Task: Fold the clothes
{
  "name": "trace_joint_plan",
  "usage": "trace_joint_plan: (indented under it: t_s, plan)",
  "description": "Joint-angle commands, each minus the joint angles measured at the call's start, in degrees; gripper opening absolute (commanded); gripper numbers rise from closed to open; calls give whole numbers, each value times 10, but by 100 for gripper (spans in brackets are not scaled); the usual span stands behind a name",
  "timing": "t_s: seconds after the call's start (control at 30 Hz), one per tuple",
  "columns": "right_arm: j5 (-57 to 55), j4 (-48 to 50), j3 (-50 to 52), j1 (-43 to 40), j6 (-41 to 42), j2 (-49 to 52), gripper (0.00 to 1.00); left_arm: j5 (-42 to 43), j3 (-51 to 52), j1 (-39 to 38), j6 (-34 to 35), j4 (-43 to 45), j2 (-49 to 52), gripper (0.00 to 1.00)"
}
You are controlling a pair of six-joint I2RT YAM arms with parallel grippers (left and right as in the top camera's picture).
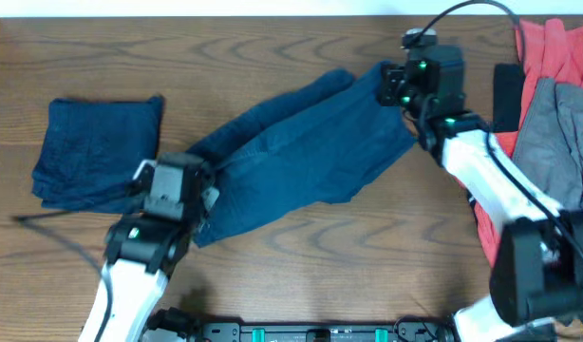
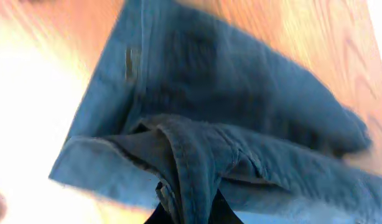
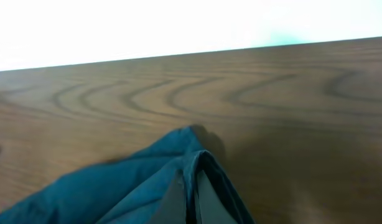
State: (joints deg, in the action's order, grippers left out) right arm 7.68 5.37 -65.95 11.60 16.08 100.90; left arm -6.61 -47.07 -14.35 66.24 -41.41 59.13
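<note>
A navy-blue garment [image 1: 301,152] is held stretched above the middle of the wooden table. My left gripper [image 1: 204,188] is shut on its lower-left end; the left wrist view shows bunched cloth [image 2: 197,124] pinched between the dark fingers [image 2: 192,214]. My right gripper [image 1: 394,87] is shut on the upper-right corner; the right wrist view shows a cloth edge [image 3: 116,186] clamped between the grey fingers [image 3: 192,202]. A second navy garment [image 1: 97,152] lies folded at the left. Red [image 1: 557,52] and grey [image 1: 553,142] garments lie heaped at the right edge.
The wooden table [image 1: 272,57] has bare surface along its far side and in front of the spread garment. The left arm's black cable [image 1: 45,228] loops above the table at the front left. The right arm [image 1: 491,171] crosses in front of the heap.
</note>
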Motion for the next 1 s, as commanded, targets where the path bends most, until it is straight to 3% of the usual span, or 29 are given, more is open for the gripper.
trace_joint_plan:
  t_s: [0.0, 0.07, 0.1, 0.13, 0.17, 0.2, 0.23, 0.33, 0.63, 0.83, 0.97]
  plan:
    - [-58, 28, -15, 3, -1, 38, 1, -117, 3, 9, 4, 27, 67, 6]
    - [-59, 41, -15, 5, 9, 57, 1, -120, 3, 18, 2, 58, 109, 7]
    - [-58, 49, -15, 5, 14, 64, 16, -120, 3, 25, 3, 72, 129, 12]
    - [-57, 57, -15, 5, 17, 71, 68, -120, 3, 33, 3, 83, 145, 28]
    - [-57, 61, -15, 5, 17, 72, 99, -119, 3, 40, 3, 91, 156, 42]
    - [-57, 63, -15, 5, 17, 72, 99, -116, 3, 50, 2, 99, 167, 63]
    - [-57, 63, -15, 5, 16, 71, 99, -108, 3, 58, -2, 106, 172, 73]
    - [-57, 45, -15, 2, 3, 50, 99, -51, 2, 87, -75, 129, 164, 95]
    - [-50, -113, -15, -11, -5, -39, 99, 72, 1, 117, -160, 93, 111, 98]
    - [-44, -251, -15, -11, -18, -46, 99, 104, 9, 117, -169, 42, 157, 98]
    - [-44, -294, -15, -11, -18, -46, 99, 104, 14, 117, -169, 29, 208, 98]
